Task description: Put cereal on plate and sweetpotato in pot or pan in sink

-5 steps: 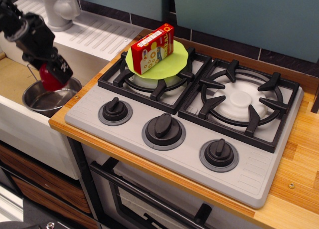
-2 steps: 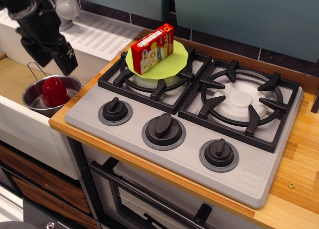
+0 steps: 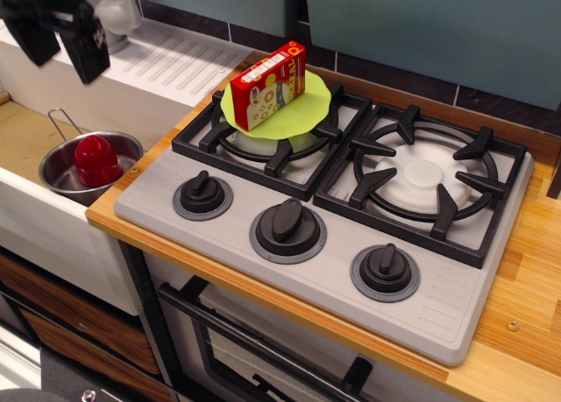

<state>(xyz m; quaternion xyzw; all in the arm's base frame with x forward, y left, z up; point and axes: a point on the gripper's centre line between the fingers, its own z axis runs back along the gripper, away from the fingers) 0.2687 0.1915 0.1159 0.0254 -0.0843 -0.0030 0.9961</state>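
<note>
Observation.image shows me the wooden counter (image 3: 526, 288) nearest the camera, carrying the grey stove (image 3: 333, 209) with its three black knobs in a row along the front edge. To the left, lower down, the steel pot (image 3: 61, 170) sits on the tan bottom of the sink (image 3: 35, 214), and the dark-red sweetpotato (image 3: 96, 159) rests inside it, its wire handle pointing back and left. Behind the knobs, the lime-green plate (image 3: 302, 113) lies on the left burner grate with the cereal (image 3: 268, 85) box standing tilted on it. Farthest back, at the top left, my gripper (image 3: 60, 41) hangs above the sink, well apart from the pot, its jaws spread and holding nothing, just in front of the grey faucet (image 3: 114, 17).
</note>
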